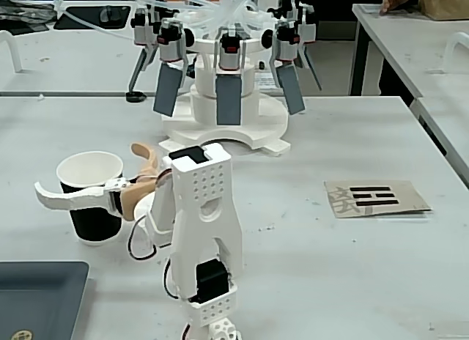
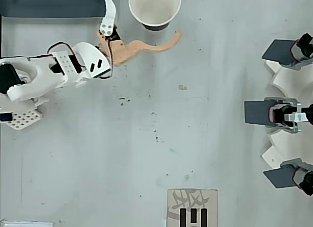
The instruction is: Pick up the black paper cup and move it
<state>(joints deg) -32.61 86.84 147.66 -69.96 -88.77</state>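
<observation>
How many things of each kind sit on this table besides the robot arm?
Cup: 1
Card with black bars: 1
White machine with grey paddles: 1
Dark tray: 1
Total: 4

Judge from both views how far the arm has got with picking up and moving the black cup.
Done: the end effector has reached the black paper cup and stands open, white finger on one side, tan finger on the other. In hand: bringing the open fingers around the cup, with no squeeze visible yet. Left: the cup stands upright on the table, so gripping, lifting and moving all remain.
</observation>
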